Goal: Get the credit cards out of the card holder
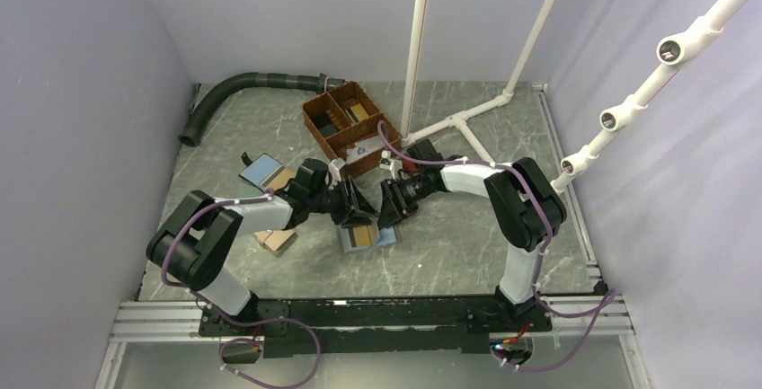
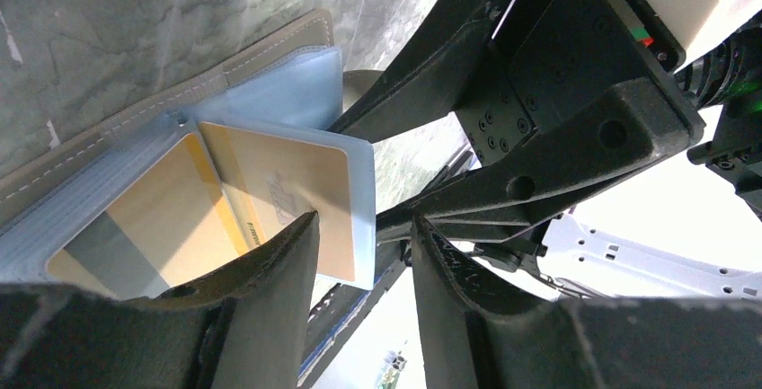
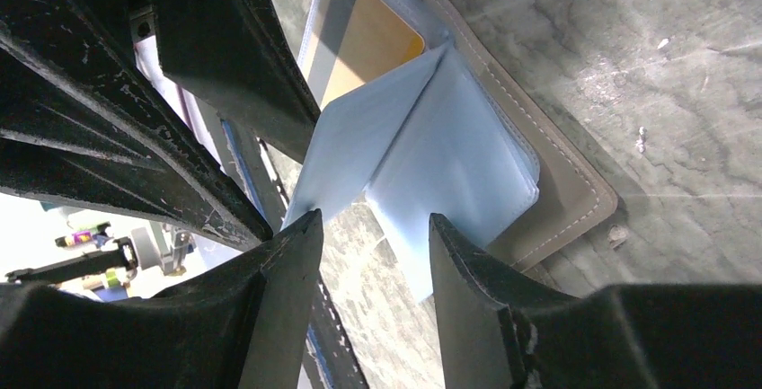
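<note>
A grey, marble-veined worktop point(image 1: 467, 245) forms the floor of a small enclosure. Plain pale lavender-grey walls point(image 1: 81, 119) close it in on the left, back and right. A white pipe frame point(image 1: 418, 48) rises from the far right of the worktop, and a branched white pipe point(image 1: 642, 92) slants across the upper right. Aluminium rails point(image 1: 162, 322) edge the near side. The light is soft and even.

Both arms reach inward, left claw point(image 1: 357, 207) and right claw point(image 1: 389, 204) nearly tip to tip, jaws apart.
</note>
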`<act>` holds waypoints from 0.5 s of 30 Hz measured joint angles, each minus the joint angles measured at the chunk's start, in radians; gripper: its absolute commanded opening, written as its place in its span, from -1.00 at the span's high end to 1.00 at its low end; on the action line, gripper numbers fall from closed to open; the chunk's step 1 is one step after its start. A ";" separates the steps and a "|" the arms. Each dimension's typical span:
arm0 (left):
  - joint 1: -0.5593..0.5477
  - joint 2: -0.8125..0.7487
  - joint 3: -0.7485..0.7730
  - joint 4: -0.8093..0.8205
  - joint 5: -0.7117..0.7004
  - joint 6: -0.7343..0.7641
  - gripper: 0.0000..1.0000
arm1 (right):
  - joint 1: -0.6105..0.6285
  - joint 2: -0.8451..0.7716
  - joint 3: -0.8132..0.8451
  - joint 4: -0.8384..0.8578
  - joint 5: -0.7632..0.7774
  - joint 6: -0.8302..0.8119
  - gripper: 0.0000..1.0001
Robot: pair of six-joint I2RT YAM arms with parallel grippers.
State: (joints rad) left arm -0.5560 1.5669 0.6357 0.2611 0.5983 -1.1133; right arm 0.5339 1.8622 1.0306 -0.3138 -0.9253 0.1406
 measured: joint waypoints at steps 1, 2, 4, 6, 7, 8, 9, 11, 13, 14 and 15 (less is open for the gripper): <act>0.000 0.003 0.002 0.000 0.004 -0.002 0.06 | 0.000 0.000 0.000 0.000 0.000 0.000 -0.02; 0.000 0.003 0.004 -0.001 0.006 -0.002 0.05 | -0.001 0.000 0.000 0.000 0.000 -0.002 -0.03; 0.000 0.004 0.007 -0.005 0.008 -0.002 0.05 | -0.003 0.000 -0.002 0.000 -0.006 -0.008 -0.06; 0.000 0.006 0.010 -0.008 0.013 -0.002 0.05 | -0.006 0.000 -0.003 0.000 -0.014 -0.024 -0.09; 0.000 0.008 0.011 -0.008 0.018 -0.003 0.05 | -0.008 0.000 -0.005 -0.001 -0.020 -0.036 -0.11; 0.000 0.009 0.012 -0.008 0.020 -0.003 0.05 | -0.009 0.000 -0.006 -0.003 -0.026 -0.045 -0.13; 0.000 0.012 0.012 -0.008 0.024 -0.004 0.05 | -0.011 0.000 -0.009 -0.006 -0.032 -0.058 -0.16; 0.000 0.016 0.012 -0.007 0.013 -0.007 0.05 | -0.013 0.000 -0.011 -0.023 -0.066 -0.080 -0.20; 0.000 0.026 0.012 -0.004 -0.003 -0.009 0.05 | -0.004 -0.006 -0.011 -0.030 -0.109 -0.098 -0.23; 0.000 0.029 0.012 -0.004 -0.010 -0.010 0.05 | 0.000 -0.012 -0.011 -0.032 -0.130 -0.107 -0.24; 0.000 0.032 0.012 -0.004 -0.017 -0.010 0.05 | 0.004 -0.019 -0.011 -0.033 -0.151 -0.116 -0.24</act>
State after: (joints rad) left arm -0.5560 1.5986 0.6479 0.2573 0.5812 -1.1233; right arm 0.5381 1.8431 1.0191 -0.3470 -1.0760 0.0242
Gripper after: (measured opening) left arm 0.474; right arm 0.612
